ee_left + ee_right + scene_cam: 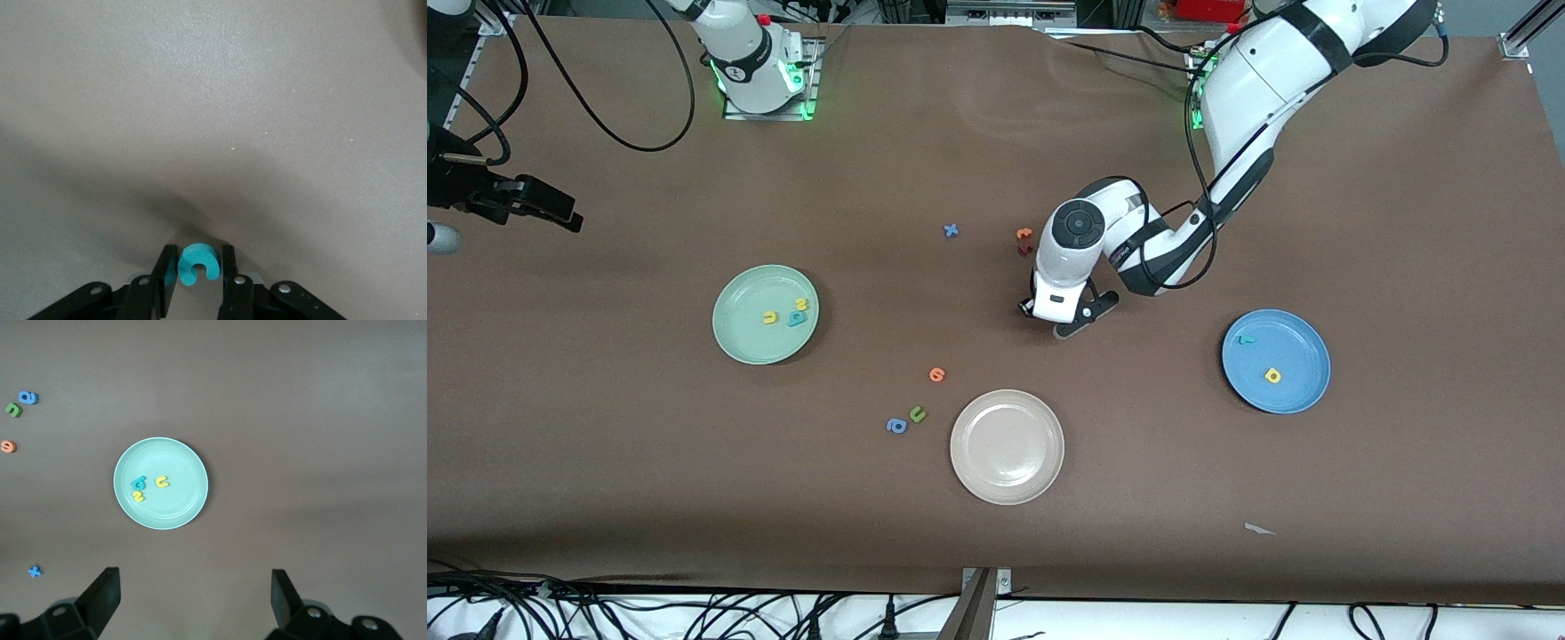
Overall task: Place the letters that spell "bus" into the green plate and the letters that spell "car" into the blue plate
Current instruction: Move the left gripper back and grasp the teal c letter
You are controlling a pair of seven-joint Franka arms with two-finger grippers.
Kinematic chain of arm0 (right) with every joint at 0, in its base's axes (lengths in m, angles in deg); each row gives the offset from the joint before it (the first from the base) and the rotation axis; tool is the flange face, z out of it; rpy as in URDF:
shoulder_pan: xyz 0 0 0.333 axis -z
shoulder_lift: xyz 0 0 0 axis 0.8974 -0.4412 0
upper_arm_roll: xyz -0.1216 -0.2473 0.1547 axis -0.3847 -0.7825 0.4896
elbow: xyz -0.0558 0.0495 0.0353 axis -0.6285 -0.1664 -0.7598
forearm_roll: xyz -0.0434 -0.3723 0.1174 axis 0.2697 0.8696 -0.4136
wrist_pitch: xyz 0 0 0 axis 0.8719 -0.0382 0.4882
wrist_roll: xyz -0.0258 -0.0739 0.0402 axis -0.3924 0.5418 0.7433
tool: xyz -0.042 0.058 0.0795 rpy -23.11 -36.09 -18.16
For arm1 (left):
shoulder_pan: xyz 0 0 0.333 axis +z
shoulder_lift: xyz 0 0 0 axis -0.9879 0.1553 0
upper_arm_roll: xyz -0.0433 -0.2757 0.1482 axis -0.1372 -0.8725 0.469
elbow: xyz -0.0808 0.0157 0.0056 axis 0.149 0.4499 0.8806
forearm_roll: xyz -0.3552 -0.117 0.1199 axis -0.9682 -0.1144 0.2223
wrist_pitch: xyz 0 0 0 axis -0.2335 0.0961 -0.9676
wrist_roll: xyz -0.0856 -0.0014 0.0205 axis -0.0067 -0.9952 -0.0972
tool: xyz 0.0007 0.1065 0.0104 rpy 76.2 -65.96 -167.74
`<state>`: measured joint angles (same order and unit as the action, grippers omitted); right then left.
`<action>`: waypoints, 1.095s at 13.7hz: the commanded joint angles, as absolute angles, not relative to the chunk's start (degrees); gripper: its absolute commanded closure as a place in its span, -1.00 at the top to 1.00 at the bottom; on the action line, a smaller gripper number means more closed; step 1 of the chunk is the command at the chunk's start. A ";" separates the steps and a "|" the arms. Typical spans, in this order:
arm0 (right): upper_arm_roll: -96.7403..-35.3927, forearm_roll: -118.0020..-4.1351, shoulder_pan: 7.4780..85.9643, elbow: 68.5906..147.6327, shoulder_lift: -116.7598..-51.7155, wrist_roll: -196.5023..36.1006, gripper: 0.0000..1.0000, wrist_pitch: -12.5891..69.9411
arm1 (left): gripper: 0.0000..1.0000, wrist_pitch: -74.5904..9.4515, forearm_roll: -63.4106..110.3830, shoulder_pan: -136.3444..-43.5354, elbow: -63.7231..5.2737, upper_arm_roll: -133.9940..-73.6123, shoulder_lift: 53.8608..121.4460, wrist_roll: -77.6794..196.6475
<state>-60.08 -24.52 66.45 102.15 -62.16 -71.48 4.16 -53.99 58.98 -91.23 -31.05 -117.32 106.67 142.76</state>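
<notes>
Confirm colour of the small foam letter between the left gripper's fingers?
Teal: the c-shaped foam letter in the left gripper; left wrist view shows it best.

Matt brown table cover [996, 533], glossy beige plate [1007, 484], foam-like teal c [197, 264]

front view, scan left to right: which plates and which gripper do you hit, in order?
green plate → beige-white plate → left gripper, down at the table → blue plate.

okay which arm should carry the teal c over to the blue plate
Left. The left gripper already has its fingers around the teal c, on the table toward the blue plate. The right gripper waits open, high up, off to the left of the green plate in the front view.
</notes>
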 commanded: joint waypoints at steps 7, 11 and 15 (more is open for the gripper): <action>-59.91 -25.19 66.72 102.08 -61.48 -72.00 1.00 3.49 | -0.45 -53.23 60.95 -91.18 -29.10 -116.77 106.60 142.86; -59.91 -24.75 66.72 102.08 -61.39 -71.92 1.00 3.49 | -0.45 -41.65 59.46 -87.32 -22.17 -117.12 106.42 133.39; -59.65 -24.84 66.72 102.17 -61.13 -71.31 1.00 3.41 | -0.45 -31.44 57.26 -81.61 -17.24 -117.21 105.98 118.29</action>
